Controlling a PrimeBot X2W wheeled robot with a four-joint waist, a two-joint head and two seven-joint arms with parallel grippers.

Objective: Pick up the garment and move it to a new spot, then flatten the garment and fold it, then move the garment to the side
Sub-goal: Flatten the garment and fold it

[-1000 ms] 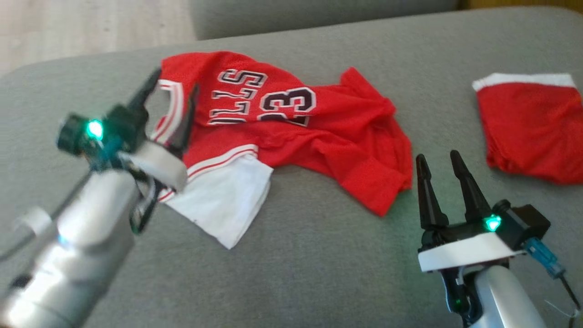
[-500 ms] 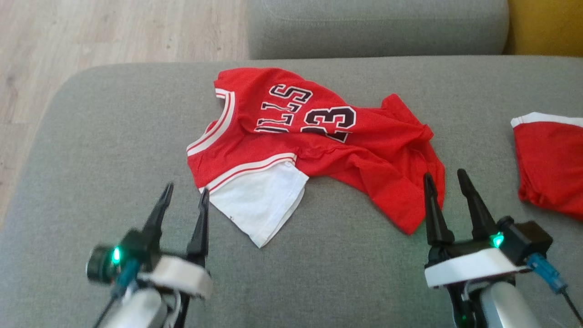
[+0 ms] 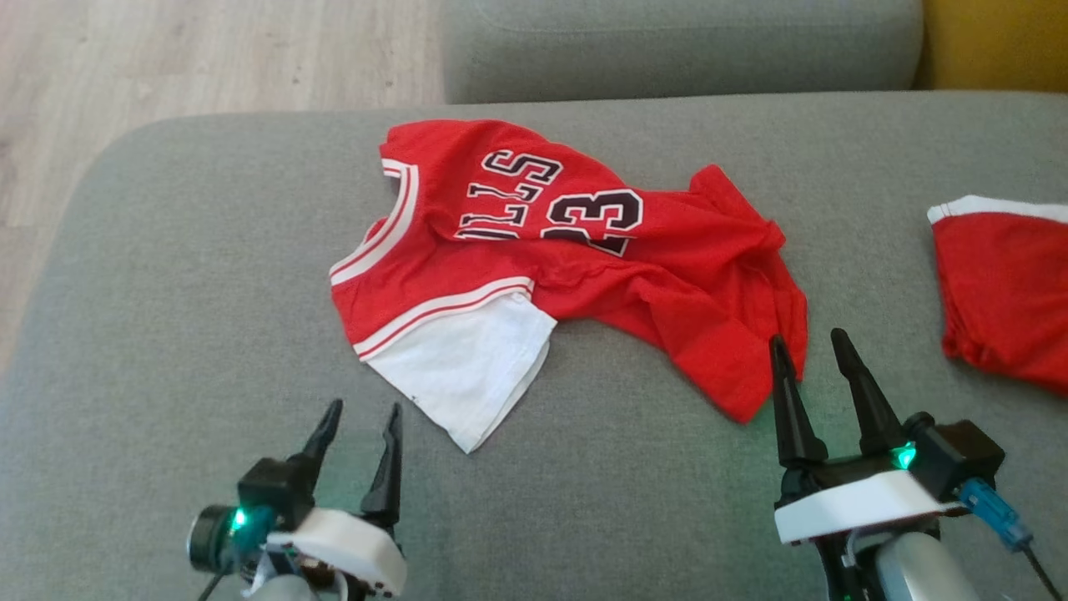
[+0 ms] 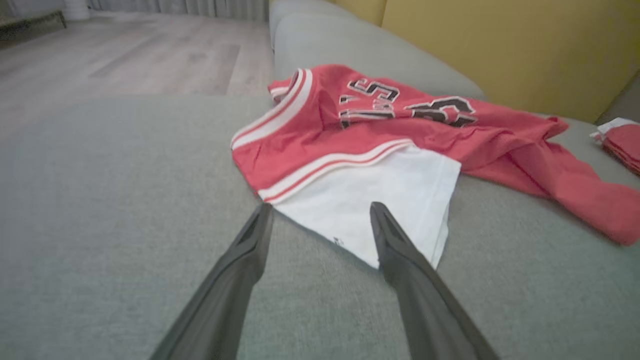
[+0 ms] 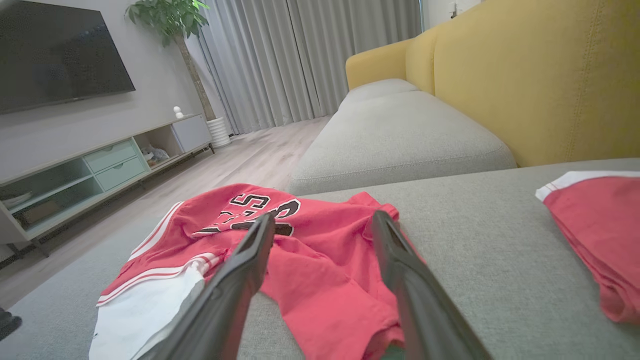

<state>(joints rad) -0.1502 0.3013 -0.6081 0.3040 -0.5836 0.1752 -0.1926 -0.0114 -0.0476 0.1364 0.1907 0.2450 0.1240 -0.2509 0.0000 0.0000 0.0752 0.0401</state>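
Red garment (image 3: 601, 275) of thin, matt, wrinkled cloth; its white sleeve (image 4: 370, 195), just ahead of the left fingers (image 4: 235, 285), is smoother cloth. Left fingers and right fingers (image 5: 420, 300) look like dark matt plastic. Beneath them, a grey sofa cushion (image 3: 192, 275) of coarse woven fabric. Beyond them, a pale wood floor (image 3: 167, 58) with a faint sheen.

The left gripper (image 3: 364, 409) hovers just short of the white near corner of the garment (image 3: 667, 275), jaws spread wide and empty, fingers pointing toward it. The right gripper (image 3: 808, 338) stands at the garment's red right-hand end, jaws equally wide, holding nothing.
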